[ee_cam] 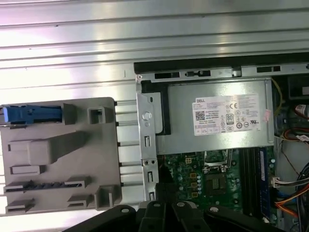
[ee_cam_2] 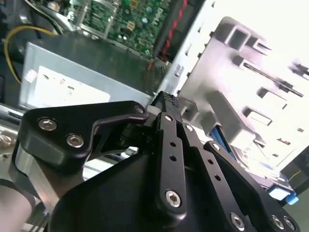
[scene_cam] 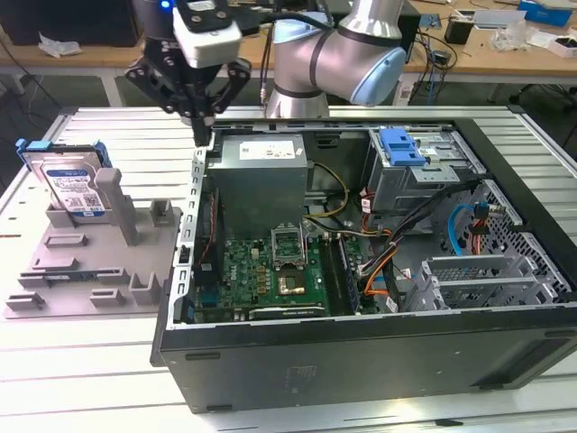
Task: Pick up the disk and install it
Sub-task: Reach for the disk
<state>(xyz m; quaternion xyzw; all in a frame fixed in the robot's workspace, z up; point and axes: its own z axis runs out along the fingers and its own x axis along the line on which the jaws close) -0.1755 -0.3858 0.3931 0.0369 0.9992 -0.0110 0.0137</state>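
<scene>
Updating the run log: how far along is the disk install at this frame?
Done: nothing yet. The disk stands upright in the grey holder, at the exterior view's left, outside the computer case. In hand: nothing. The gripper is shut and empty, hanging over the case's edge by the power supply, apart from the disk. Left: both the pickup and the install.

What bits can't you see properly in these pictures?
- Exterior view: the lower part of the disk, sunk in the grey holder.
- First wrist view: the disk's label, since it stands edge-on, blue rail facing the camera.
- Second wrist view: most of the disk, behind the gripper.
</scene>
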